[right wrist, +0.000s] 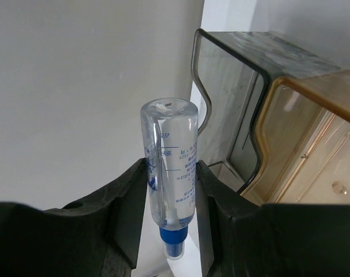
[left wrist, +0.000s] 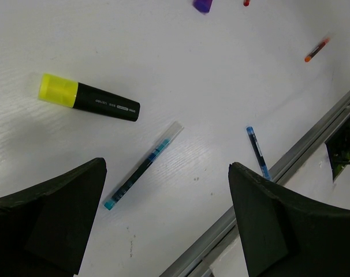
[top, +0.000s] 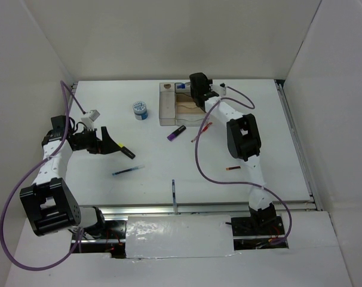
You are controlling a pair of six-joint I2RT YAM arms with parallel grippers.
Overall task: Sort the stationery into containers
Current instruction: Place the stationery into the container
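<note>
The right gripper (right wrist: 170,173) clamps a clear bottle (right wrist: 169,133), blue cap down, with the organiser (right wrist: 261,75) just beside at 3 o'clock. The left gripper (left wrist: 166,173) gapes wide, empty, with the yellow highlighter (left wrist: 88,98) at 11 o'clock.

So the right gripper (right wrist: 170,190) is pinching the clear bottle (right wrist: 169,135) upside down, with the blue cap (right wrist: 174,236) at 6 o'clock and the base up at 12. The smoky-brown organiser (right wrist: 253,86) sits near it at 2 o'clock, its wavy wall edge facing the bottle.
</note>
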